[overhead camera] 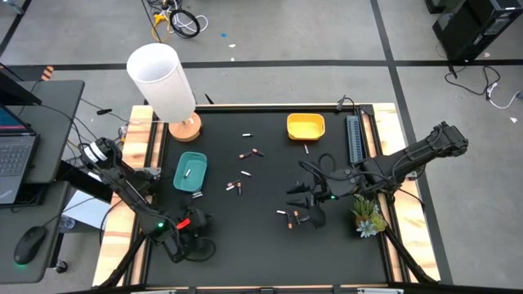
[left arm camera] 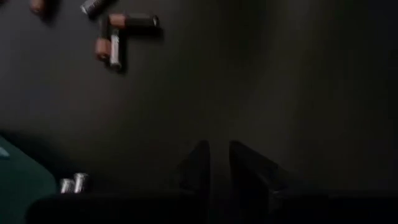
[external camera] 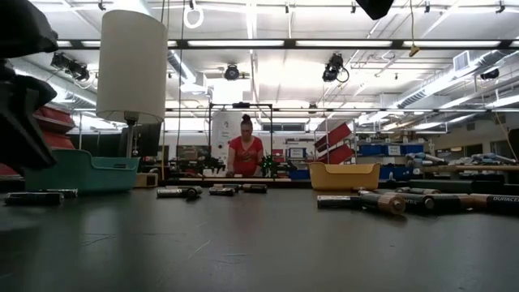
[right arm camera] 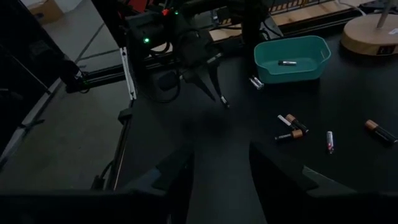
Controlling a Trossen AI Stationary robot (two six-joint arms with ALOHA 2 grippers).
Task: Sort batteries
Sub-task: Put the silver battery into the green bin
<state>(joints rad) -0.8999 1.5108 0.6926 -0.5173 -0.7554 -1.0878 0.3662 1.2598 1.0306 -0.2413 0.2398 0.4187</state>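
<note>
Small batteries lie scattered on the black table (overhead camera: 270,245): a cluster (overhead camera: 237,186) in the middle, a pair (overhead camera: 252,153) farther back, more (overhead camera: 294,216) under my right gripper. One white battery (right arm camera: 286,63) lies in the teal bin (overhead camera: 189,171); two silver ones (left arm camera: 73,183) rest beside it. My left gripper (left arm camera: 214,165) hangs low over the near left of the table, slanting down, its fingers a narrow gap apart. My right gripper (right arm camera: 217,168) hovers high over the table's middle right, open, with nothing between its fingers. My left gripper has a small pale bit (right arm camera: 223,102) right at its fingertips in the right wrist view. I cannot tell whether it is a battery or whether the fingers touch it. The left wrist view shows nothing between the fingers.
A yellow bin (overhead camera: 306,126) stands at the far middle, a white lamp on a wooden foot (overhead camera: 163,82) at the far left, a green plant sprig (overhead camera: 368,216) at the right edge. A person (external camera: 245,154) stands in the room beyond the table.
</note>
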